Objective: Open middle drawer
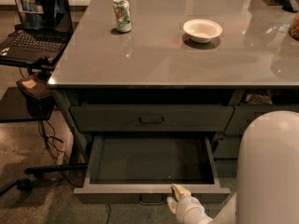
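Office: laptop [39, 20], desk [187, 64]; jaws at middle drawer [121, 189] front

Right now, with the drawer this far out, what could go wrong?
The wide dark grey middle drawer stands far out; more pull may jam it at its stop. The white pincer sits at the front lip, right of the small dark pull, and may slip off. The robot's white body is near the drawer's right corner and may bump it.

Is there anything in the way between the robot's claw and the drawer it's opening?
No, nothing I can see. The claw sits right at the front rim of the middle drawer, and the drawer is already slid out. The can and bowl are up on the counter, well out of the way.
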Controlling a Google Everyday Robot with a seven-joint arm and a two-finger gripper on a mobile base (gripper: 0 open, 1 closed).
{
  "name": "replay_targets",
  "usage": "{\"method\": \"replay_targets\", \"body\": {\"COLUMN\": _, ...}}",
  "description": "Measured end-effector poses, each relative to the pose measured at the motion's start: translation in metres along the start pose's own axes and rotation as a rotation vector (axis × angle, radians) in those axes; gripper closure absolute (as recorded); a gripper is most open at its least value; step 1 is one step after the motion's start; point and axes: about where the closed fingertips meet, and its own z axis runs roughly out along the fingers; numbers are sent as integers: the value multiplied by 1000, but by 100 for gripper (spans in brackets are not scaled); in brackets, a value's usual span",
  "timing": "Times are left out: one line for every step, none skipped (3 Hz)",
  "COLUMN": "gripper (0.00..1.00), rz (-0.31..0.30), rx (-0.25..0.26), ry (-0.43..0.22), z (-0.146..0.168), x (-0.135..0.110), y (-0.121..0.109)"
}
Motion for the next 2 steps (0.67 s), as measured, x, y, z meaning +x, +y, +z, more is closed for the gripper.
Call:
{"method": "replay_targets", "body": {"gripper": 100, "rz": -3, "rx": 2, "ry": -1, "z": -5, "x": 0, "y": 3}}
{"method": "replay_targets", "body": {"gripper": 100, "rz": -4, "rx": 1, "ry": 0, "z": -7, "x": 0, "y": 4}}
